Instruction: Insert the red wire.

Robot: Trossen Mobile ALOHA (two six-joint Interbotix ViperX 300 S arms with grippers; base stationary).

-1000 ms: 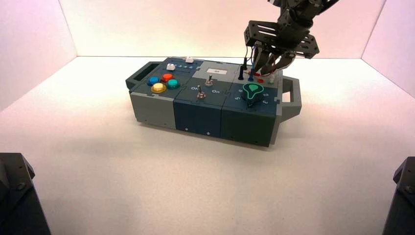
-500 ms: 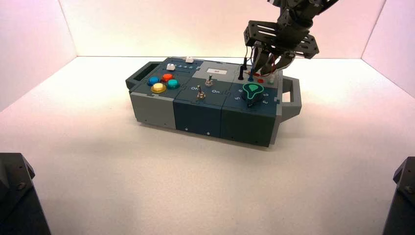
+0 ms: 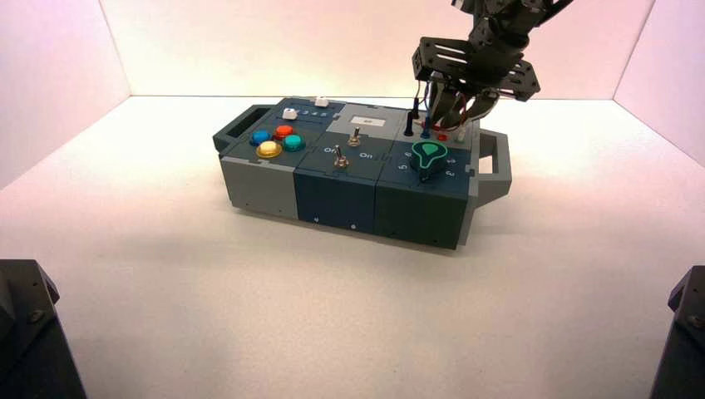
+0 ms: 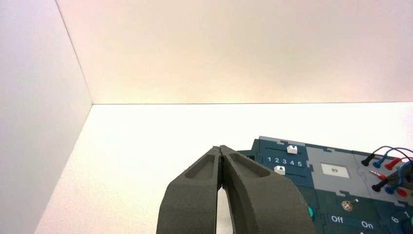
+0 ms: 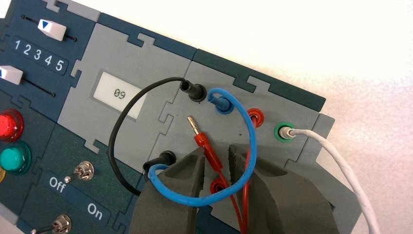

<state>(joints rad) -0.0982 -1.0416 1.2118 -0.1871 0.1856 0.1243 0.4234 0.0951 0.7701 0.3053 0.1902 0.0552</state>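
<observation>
The red wire's free plug (image 5: 207,148) lies tilted over the grey wire panel, its metal tip (image 5: 194,124) bare and pointing towards the black plugs. My right gripper (image 5: 216,151) is open with the plug between its fingers; the plug leans on one finger (image 5: 192,168) with a gap to the other. An empty red socket (image 5: 217,185) sits just below the plug. The wire's other end sits in a second red socket (image 5: 255,116). In the high view the right gripper (image 3: 453,112) hangs over the box's far right corner. My left gripper (image 4: 221,148) is shut, empty and parked.
A blue wire (image 5: 243,161) loops across the right fingers. A black wire (image 5: 114,131) and a white wire (image 5: 336,156) in the green socket (image 5: 283,131) lie close by. The box (image 3: 349,179) carries a green knob (image 3: 430,155), toggles and coloured buttons.
The right gripper has shifted slightly left over the wire panel. The box and left arm have not moved.
</observation>
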